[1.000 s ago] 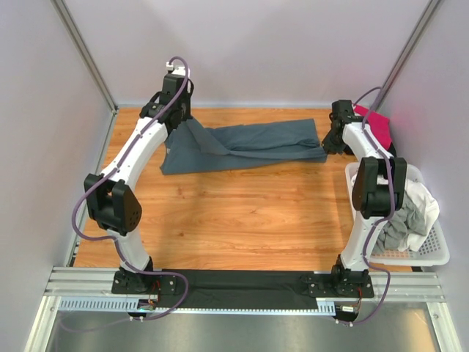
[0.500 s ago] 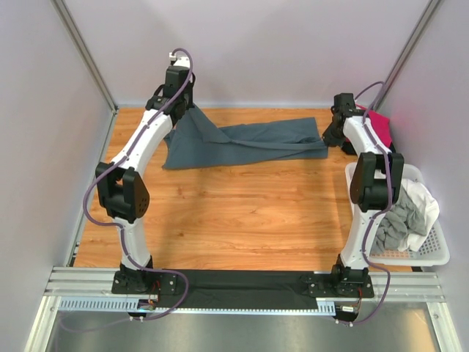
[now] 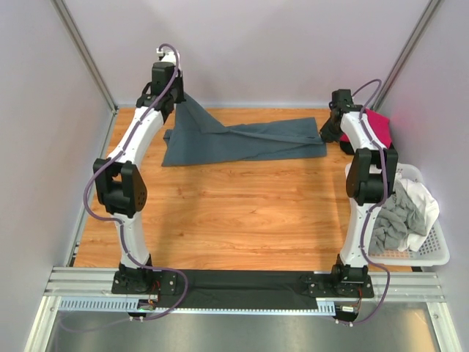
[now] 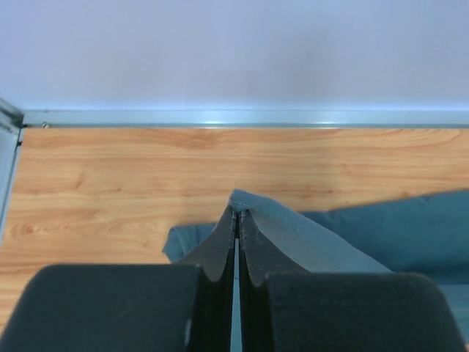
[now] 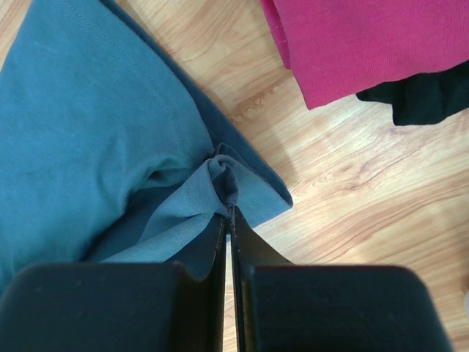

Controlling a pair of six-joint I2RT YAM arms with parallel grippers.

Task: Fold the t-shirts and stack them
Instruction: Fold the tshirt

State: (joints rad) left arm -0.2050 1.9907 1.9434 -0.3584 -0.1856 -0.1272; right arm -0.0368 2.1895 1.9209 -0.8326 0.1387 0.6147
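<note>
Worktop (image 3: 242, 213): light wood-grain laminate, grain running left to right. White plastic lattice basket (image 3: 431, 257) sits at its right edge, near end. Enclosure: plain pale grey-lilac wall panels (image 3: 256, 44) at back, left and right. Aluminium posts in both back corners, left post (image 3: 84, 51), right post (image 3: 412, 48). Metal trim strip (image 4: 234, 117) runs along the foot of the back wall. Near edge: slotted aluminium rail (image 3: 80, 282) across the full width, black strip (image 3: 242, 281) lying over its middle, material unclear. Perforated white duct (image 3: 95, 303) just below the rail's left end. Brushed metal surface (image 3: 242, 334) in front of the rail.
</note>
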